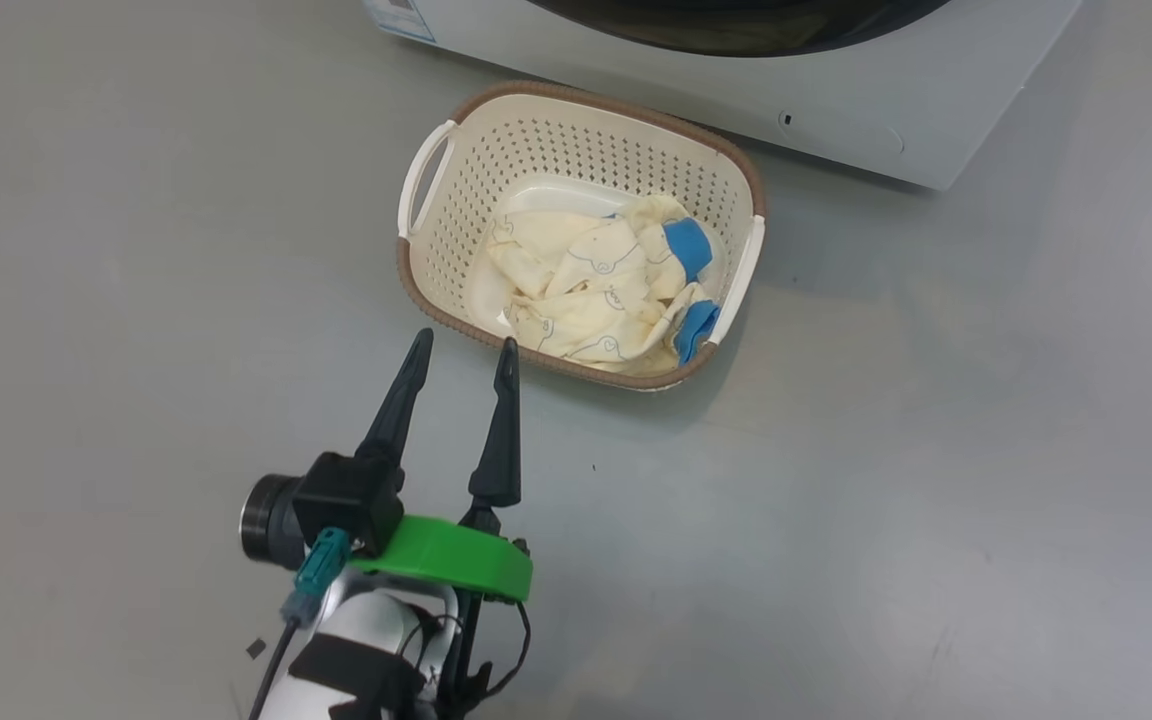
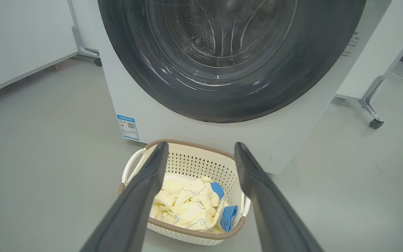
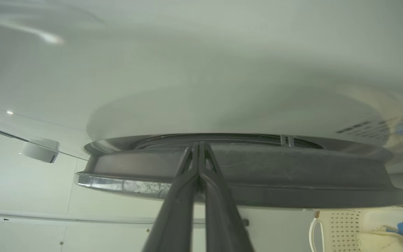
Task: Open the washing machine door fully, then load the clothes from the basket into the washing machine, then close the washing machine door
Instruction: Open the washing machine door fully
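The basket stands on the grey floor just in front of the washing machine, with the clothes bundled inside it. My left gripper hovers open just short of the basket's near rim, holding nothing. In the left wrist view its fingers frame the basket and the clothes, below the washing machine door, which lies against the washing machine front. My right gripper is shut, its tips at the edge of the washing machine door.
A blue sticker marks the machine's lower left corner. A wheeled metal leg stands to the machine's right and white panels to its left. Bare grey floor surrounds the basket.
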Robot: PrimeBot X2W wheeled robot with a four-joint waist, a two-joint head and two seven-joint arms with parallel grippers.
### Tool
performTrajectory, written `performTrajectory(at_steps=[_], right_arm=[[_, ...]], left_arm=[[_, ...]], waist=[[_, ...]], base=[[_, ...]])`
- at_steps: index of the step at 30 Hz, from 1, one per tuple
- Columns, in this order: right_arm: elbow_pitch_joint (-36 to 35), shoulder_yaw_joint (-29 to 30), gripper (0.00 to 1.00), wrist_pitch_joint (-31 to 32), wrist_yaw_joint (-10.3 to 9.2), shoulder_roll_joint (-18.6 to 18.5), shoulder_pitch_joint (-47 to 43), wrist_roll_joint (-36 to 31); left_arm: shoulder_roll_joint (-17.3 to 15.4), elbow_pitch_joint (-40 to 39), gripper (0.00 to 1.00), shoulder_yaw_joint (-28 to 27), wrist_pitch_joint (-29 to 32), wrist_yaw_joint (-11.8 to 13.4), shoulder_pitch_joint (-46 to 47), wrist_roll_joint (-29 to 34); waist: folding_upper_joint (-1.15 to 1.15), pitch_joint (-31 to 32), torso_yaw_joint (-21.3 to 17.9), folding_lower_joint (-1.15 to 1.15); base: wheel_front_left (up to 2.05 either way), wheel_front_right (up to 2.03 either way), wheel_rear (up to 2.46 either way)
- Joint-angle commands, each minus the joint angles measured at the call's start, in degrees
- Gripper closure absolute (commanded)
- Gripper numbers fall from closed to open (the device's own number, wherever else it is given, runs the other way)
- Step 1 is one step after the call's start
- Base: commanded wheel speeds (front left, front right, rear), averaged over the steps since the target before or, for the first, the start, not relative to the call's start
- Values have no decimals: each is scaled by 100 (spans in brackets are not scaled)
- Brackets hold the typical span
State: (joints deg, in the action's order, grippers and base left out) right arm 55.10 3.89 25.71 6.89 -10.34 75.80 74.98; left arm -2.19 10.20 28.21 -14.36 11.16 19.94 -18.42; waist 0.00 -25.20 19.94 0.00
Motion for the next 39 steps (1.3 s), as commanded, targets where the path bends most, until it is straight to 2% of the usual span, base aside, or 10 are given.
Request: performTrajectory(at_steps=[1,23,39], right_arm=[[-164,-60,100,34,59,59,320,-24],[349,-291,100,17,59,-3,811,-85],[529,-304,100,489,59,39,848,158]], left_arm=[[-69,-196,0,-134,-63,34,108,-28],[-69,-422,0,-3,-63,125,148,-180],[-68,-452,0,27,-63,139,157,-205]], waist=[[0,-32,41,0],[0,-260,288,0],[0,-242,334,0]], base=[[0,0,0],[0,0,0],[0,0,0]])
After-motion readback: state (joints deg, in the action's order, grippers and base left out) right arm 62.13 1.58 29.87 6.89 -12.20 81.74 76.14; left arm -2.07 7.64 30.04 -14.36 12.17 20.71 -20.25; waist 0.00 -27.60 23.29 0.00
